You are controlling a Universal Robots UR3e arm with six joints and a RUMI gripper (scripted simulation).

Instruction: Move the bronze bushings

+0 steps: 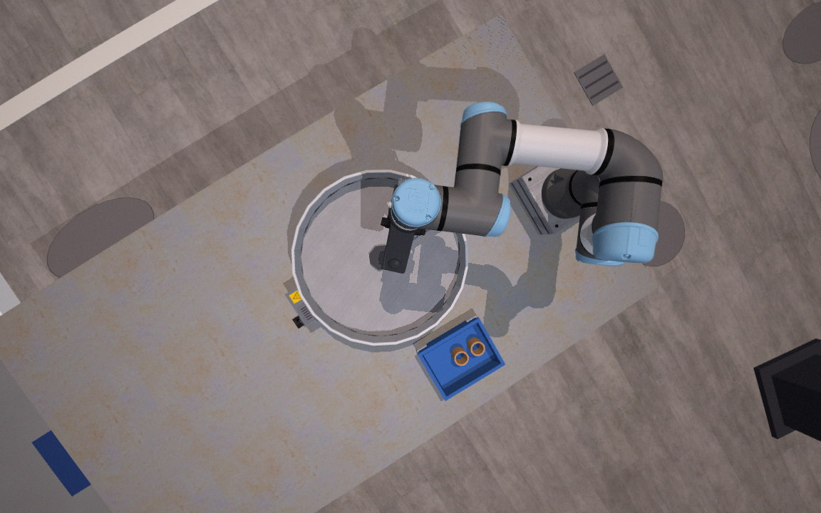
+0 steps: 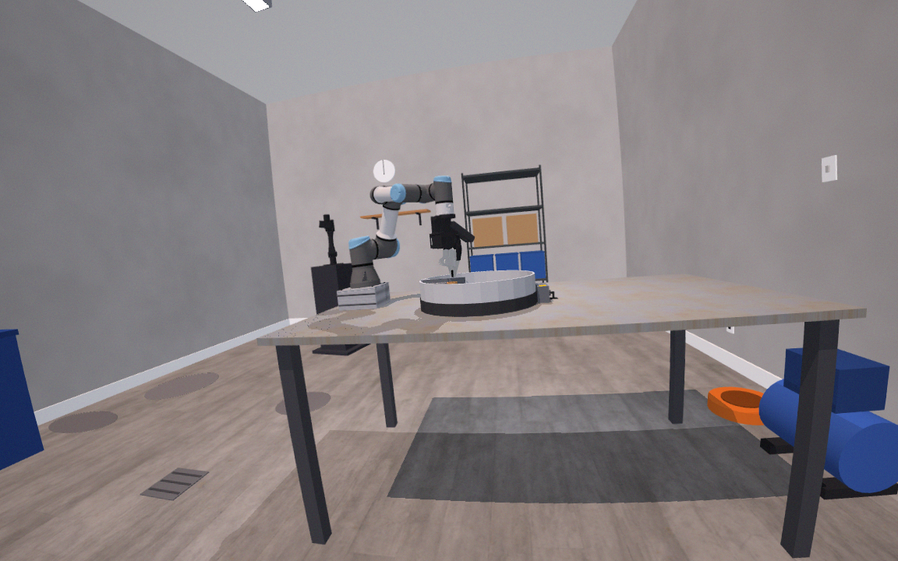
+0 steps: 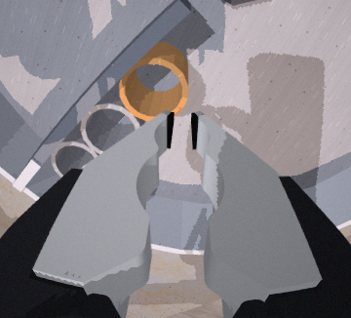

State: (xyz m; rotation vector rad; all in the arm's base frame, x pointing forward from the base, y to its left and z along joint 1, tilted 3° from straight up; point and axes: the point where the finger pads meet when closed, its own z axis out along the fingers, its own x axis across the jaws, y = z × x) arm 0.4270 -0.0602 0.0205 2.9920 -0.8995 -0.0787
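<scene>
In the wrist view, a bronze bushing (image 3: pixel 154 81) stands upright on the turntable floor against a grey bar (image 3: pixel 132 55), just beyond my fingertips. My gripper (image 3: pixel 182 114) is shut with only a narrow slit between the tips and nothing in it; it hangs just above and short of the bushing. Two steel bushings (image 3: pixel 109 122) (image 3: pixel 72 159) stand along the same bar to the left. From above, my wrist (image 1: pixel 395 251) is over the round turntable (image 1: pixel 378 258) and hides these bushings. The blue crate (image 1: pixel 460 358) holds two bronze bushings (image 1: pixel 468 352).
The turntable has a raised white rim (image 2: pixel 476 291), with a small control box (image 1: pixel 298 306) at its edge. The crate sits just outside the rim on the table. The arm's base (image 1: pixel 547 204) is mounted beside the turntable.
</scene>
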